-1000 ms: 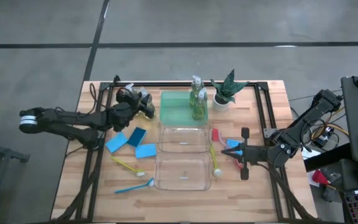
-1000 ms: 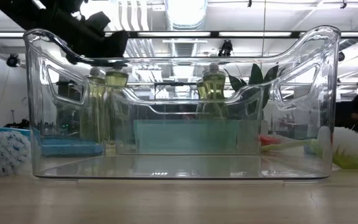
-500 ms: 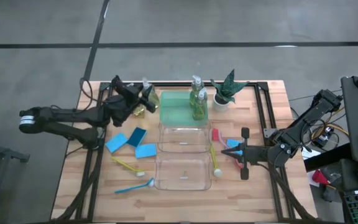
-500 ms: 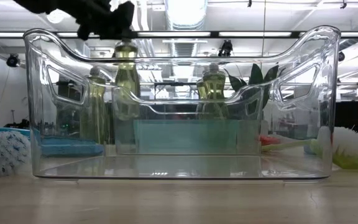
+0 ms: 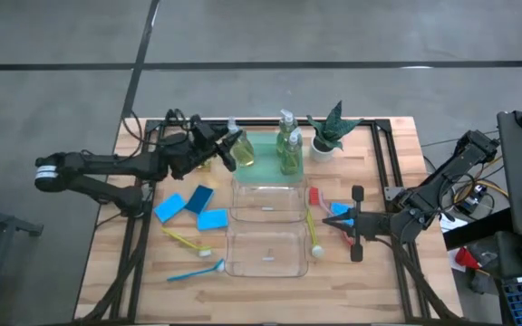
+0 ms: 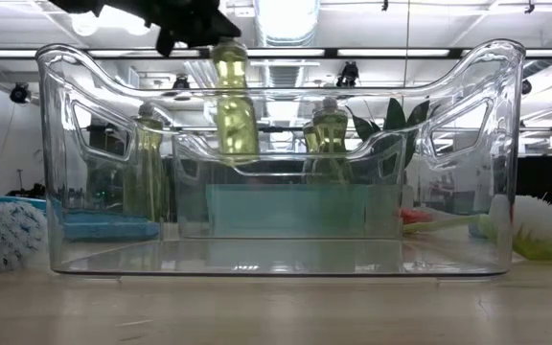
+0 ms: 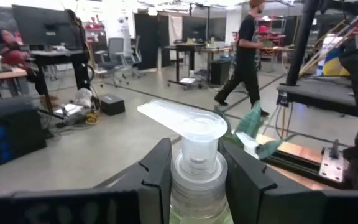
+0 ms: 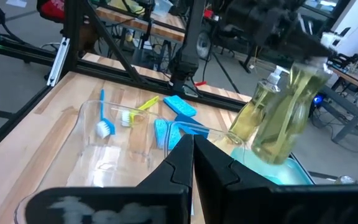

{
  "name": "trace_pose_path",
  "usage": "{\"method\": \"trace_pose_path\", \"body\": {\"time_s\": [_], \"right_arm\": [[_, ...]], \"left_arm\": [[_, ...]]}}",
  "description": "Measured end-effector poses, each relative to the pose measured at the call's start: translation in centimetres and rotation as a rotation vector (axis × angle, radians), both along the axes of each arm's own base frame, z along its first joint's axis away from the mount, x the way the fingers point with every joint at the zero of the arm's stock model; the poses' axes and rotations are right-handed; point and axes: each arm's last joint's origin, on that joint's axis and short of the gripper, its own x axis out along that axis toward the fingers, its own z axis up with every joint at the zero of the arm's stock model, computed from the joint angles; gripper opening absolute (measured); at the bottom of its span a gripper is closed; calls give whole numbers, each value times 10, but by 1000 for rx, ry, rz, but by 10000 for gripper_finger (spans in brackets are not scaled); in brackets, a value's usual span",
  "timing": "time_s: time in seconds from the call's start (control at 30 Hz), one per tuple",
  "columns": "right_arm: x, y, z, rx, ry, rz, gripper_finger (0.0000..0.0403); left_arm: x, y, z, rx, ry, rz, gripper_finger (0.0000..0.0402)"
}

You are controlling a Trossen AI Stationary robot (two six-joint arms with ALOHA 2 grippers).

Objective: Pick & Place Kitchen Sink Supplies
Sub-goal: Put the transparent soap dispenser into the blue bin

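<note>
My left gripper (image 5: 227,145) is shut on a clear pump bottle of yellow-green liquid (image 5: 242,153) above the left edge of the green tray (image 5: 263,167). In the low view the bottle (image 6: 232,107) is in the air. Two more bottles (image 5: 288,150) stand in the tray, and another bottle (image 6: 151,168) stands on the table farther left. Blue sponges (image 5: 199,199) lie flat on the table's left part. Yellow (image 5: 187,241) and blue (image 5: 196,271) brushes lie near them. My right gripper (image 5: 337,220) is shut, by a red brush (image 5: 315,195) and a blue sponge (image 5: 339,209). My left gripper pinches the bottle's neck (image 7: 194,180) just under the pump head (image 7: 185,121), one finger (image 7: 157,177) on each side. The fingers come level from the table's left side. The bottle is lifted clear and hangs roughly upright below them.
Two clear bins (image 5: 268,201) (image 5: 266,250) sit mid-table in front of the tray. A potted plant (image 5: 331,129) stands at the tray's right. A yellow-green brush with a white head (image 5: 313,234) lies right of the bins. A person walks in the room behind (image 7: 244,53).
My left gripper has carried the bottle up and toward the table's right, from just left of the tray to above the tray's left edge. The bottle has been lifted clear of the table. My right arm has kept still.
</note>
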Motion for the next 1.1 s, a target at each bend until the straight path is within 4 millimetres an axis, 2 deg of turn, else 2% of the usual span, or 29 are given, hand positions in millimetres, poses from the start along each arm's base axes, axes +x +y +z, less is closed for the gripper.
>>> {"method": "trace_pose_path", "body": {"time_s": [0.13, 0.27, 0.5, 0.77, 1.1], "right_arm": [[0, 0, 1, 0, -9, 2, 8], [0, 0, 1, -1, -9, 1, 8], [0, 0, 1, -1, -8, 1, 8], [0, 0, 0, 3, -5, 0, 8], [0, 0, 0, 4, -6, 0, 8]], "left_arm": [[19, 3, -12, 8, 48, -29, 101], [36, 9, -11, 39, 75, -25, 101], [60, 43, -21, -4, 108, 6, 101], [69, 84, -39, -79, 121, 21, 101], [76, 110, -57, -118, 136, 57, 101]]}}
